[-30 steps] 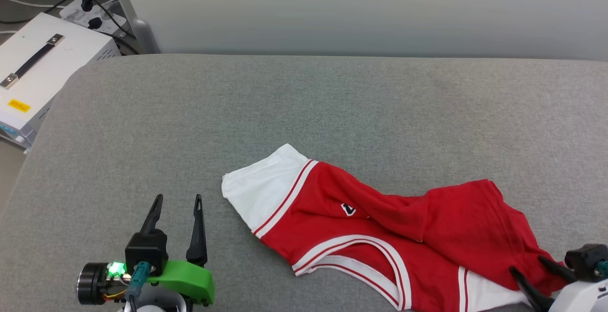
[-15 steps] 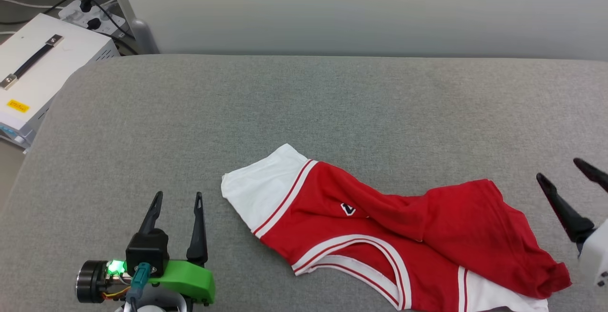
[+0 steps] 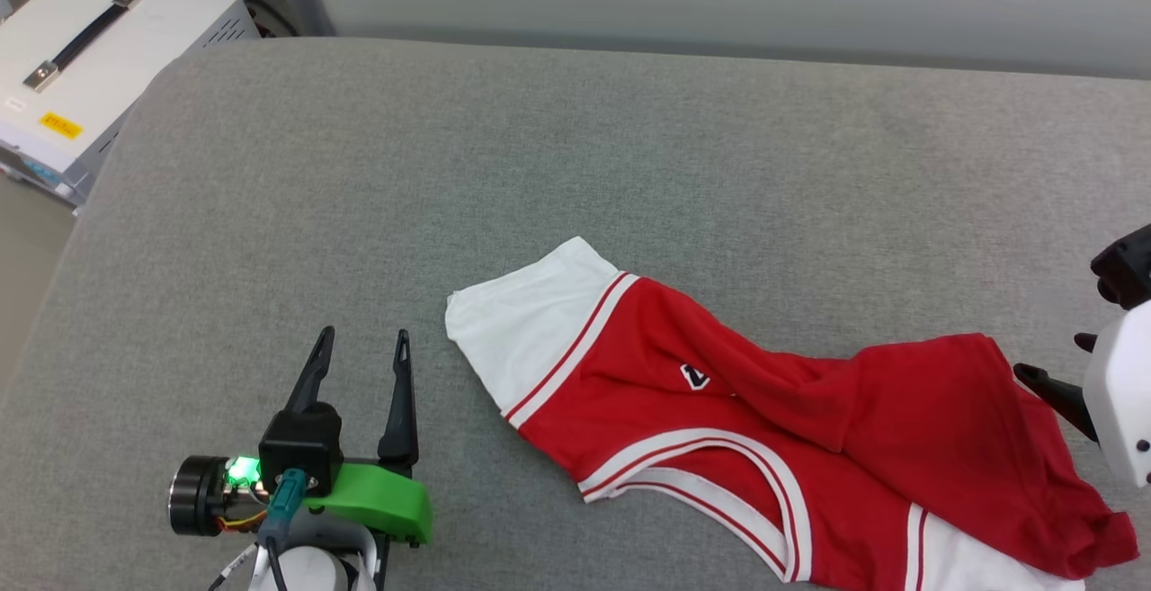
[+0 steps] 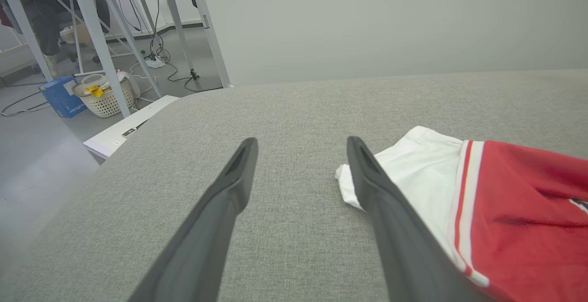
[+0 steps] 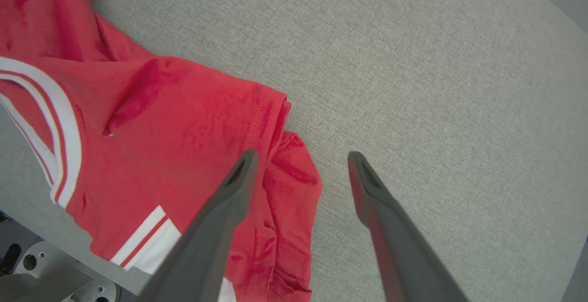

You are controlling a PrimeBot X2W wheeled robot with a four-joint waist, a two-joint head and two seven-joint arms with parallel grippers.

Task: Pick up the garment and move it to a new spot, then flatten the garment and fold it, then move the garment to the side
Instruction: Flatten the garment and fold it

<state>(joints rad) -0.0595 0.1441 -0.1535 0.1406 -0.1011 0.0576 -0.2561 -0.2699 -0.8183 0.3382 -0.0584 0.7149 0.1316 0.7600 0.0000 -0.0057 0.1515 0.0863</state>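
The garment [image 3: 764,429], a red T-shirt with white sleeves and striped trim, lies crumpled on the grey table [image 3: 539,168], stretching from the middle to the front right. My left gripper [image 3: 364,335] stands open just left of the white sleeve [image 4: 413,164], apart from it, with nothing between its fingers. At the right edge of the head view my right gripper [image 3: 1048,353] is open and hangs above the garment's bunched red end [image 5: 289,173]. In the right wrist view its fingers [image 5: 302,155] hold nothing.
A white case with a dark handle [image 3: 99,60] stands beside the table's far left corner. A pale wall runs behind the table. In the left wrist view, metal frame legs, a white basket [image 4: 103,99] and a blue box [image 4: 62,102] stand on the floor beyond.
My right gripper has come off the garment's front right corner, opened wide and risen beside its right end. The head camera has shifted, moving the whole picture. The left gripper has stayed put.
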